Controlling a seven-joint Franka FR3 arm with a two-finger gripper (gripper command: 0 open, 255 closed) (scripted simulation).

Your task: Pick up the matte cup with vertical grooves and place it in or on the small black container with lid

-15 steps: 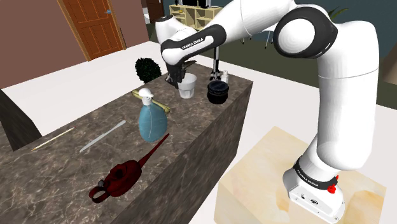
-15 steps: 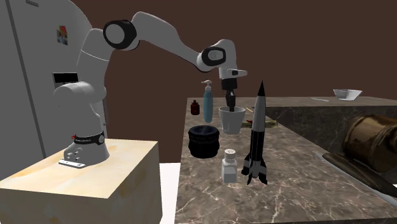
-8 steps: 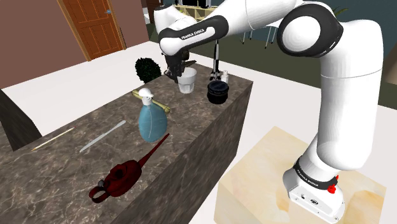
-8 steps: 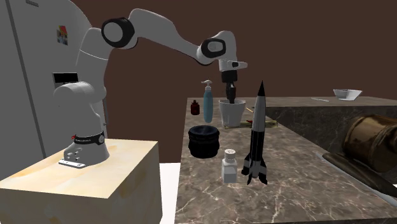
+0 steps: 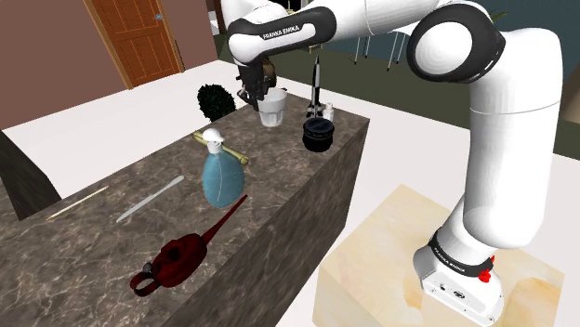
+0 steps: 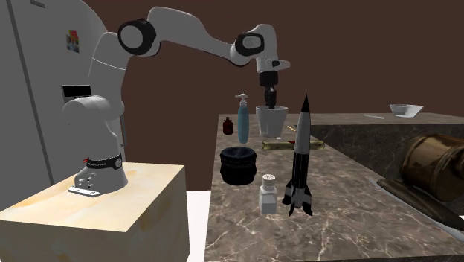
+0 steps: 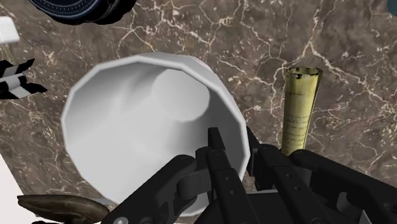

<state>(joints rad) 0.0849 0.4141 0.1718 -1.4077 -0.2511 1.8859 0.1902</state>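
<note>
Over the dark marble worktop (image 5: 288, 176), the jaws are clamping the white cup (image 7: 146, 127) by its wall, one finger inside, seemingly holding it just aloft. Carrying it to the nearby small black container (image 5: 318, 135) is still pending.
</note>
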